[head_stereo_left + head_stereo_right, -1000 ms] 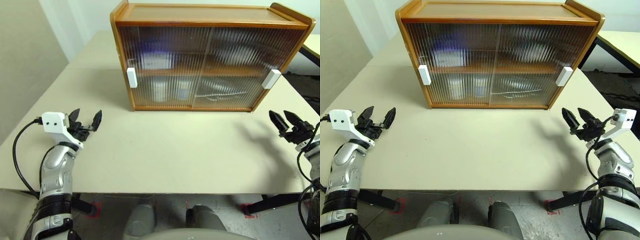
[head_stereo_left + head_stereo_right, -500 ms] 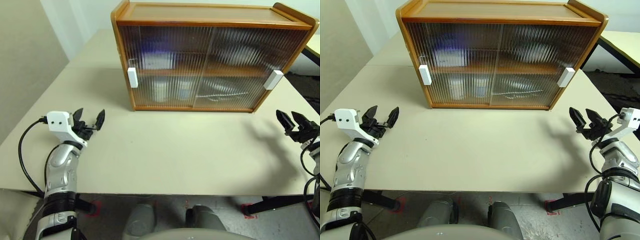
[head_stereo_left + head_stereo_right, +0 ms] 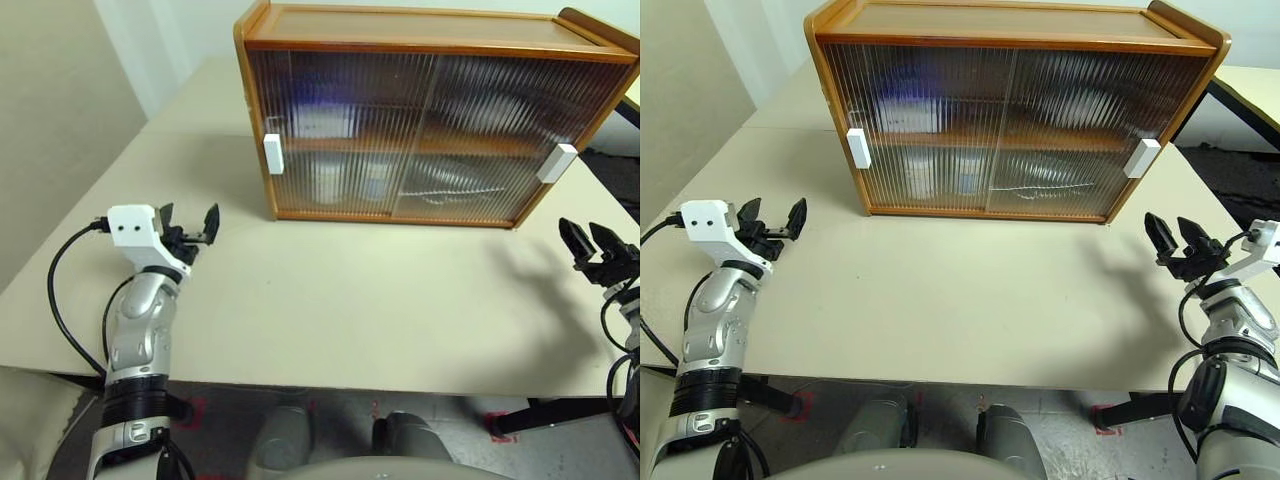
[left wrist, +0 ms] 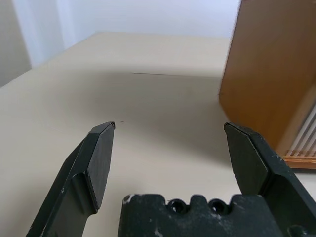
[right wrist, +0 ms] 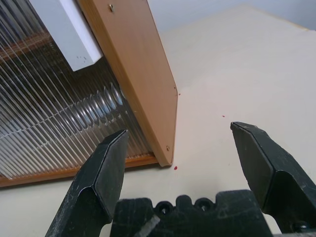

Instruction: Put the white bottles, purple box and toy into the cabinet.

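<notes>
A: Two doors on the cabinet (image 3: 430, 120), both slid shut, white handles at the outer edges: one at the left (image 3: 272, 155), one at the right (image 3: 556, 163). It fills the upper centre and right of the head views, standing on the table (image 3: 340, 300).

B: Where do we see the task items?

A: Behind the ribbed panels, blurred. A purple smear, probably the box (image 3: 315, 118), on the upper shelf at the left. Pale upright shapes on the lower shelf left of centre, likely the bottles (image 3: 345, 182). A curved shiny outline on the lower shelf right of centre; we can't tell what it is. Toy we can't make out.

B: Grippers?

A: Left gripper (image 3: 187, 226) sits at centre left of the frame, over the table, jaws spread wide, nothing between them. Its wrist view has the cabinet's wooden side at the right edge.

B: And ours on the right?

A: Right gripper (image 3: 1180, 241) at the right edge, mid height, jaws also wide apart and empty. Its wrist view looks at the cabinet's lower right corner and the right handle. Neither touches the cabinet.
</notes>
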`<act>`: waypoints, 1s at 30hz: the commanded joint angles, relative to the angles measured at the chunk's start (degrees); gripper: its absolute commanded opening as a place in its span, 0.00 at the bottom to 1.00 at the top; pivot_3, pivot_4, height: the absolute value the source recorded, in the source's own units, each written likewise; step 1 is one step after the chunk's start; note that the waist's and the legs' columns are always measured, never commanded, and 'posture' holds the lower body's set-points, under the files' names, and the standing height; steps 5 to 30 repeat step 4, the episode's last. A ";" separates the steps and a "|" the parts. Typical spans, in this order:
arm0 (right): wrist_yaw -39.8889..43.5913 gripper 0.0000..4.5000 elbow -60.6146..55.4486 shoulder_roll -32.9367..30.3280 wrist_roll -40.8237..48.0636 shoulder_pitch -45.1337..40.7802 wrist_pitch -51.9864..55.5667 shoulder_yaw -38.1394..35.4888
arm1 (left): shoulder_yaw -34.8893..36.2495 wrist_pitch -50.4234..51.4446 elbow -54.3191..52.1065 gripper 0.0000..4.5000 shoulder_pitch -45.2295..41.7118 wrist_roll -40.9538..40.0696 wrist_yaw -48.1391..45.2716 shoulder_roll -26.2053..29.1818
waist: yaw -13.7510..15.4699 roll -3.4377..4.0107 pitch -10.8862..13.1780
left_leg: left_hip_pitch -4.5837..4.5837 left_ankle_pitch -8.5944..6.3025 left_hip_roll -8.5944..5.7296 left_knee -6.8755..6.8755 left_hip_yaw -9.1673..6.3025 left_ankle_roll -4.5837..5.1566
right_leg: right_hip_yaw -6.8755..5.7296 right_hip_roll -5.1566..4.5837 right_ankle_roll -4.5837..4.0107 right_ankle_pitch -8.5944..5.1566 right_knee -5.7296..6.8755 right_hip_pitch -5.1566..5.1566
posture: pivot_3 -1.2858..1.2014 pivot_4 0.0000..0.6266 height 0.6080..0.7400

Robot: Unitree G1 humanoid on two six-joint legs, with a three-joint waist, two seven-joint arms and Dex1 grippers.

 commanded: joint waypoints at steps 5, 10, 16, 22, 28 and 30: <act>0.77 1.00 -0.85 -0.54 0.12 -1.18 -0.41 -0.13 | -1.09 1.01 -0.33 1.00 -0.88 0.36 0.49 -0.94 | -0.16 0.00 0.00 | 0.01 0.01 0.01 0.00 0.01 0.01 | 0.02 0.02 0.00 0.00 0.01 0.00 | 0.61 0.00 1.00; 0.77 1.00 -0.85 -0.54 0.12 -1.18 -0.41 -0.13 | -1.09 1.01 -0.33 1.00 -0.88 0.36 0.49 -0.94 | -0.16 0.00 0.00 | 0.01 0.01 0.01 0.00 0.01 0.01 | 0.02 0.02 0.00 0.00 0.01 0.00 | 0.61 0.00 1.00; 0.77 1.00 -0.85 -0.54 0.12 -1.18 -0.41 -0.13 | -1.09 1.01 -0.33 1.00 -0.88 0.36 0.49 -0.94 | -0.16 0.00 0.00 | 0.01 0.01 0.01 0.00 0.01 0.01 | 0.02 0.02 0.00 0.00 0.01 0.00 | 0.61 0.00 1.00; 0.77 1.00 -0.85 -0.54 0.12 -1.18 -0.41 -0.13 | -1.09 1.01 -0.33 1.00 -0.88 0.36 0.49 -0.94 | -0.16 0.00 0.00 | 0.01 0.01 0.01 0.00 0.01 0.01 | 0.02 0.02 0.00 0.00 0.01 0.00 | 0.61 0.00 1.00; 0.77 1.00 -0.85 -0.54 0.12 -1.18 -0.41 -0.13 | -1.09 1.01 -0.33 1.00 -0.88 0.36 0.49 -0.94 | -0.16 0.00 0.00 | 0.01 0.01 0.01 0.00 0.01 0.01 | 0.02 0.02 0.00 0.00 0.01 0.00 | 0.61 0.00 1.00; 0.77 1.00 -0.85 -0.54 0.12 -1.18 -0.41 -0.13 | -1.09 1.01 -0.33 1.00 -0.88 0.36 0.49 -0.94 | -0.16 0.00 0.00 | 0.01 0.01 0.01 0.00 0.01 0.01 | 0.02 0.02 0.00 0.00 0.01 0.00 | 0.61 0.00 1.00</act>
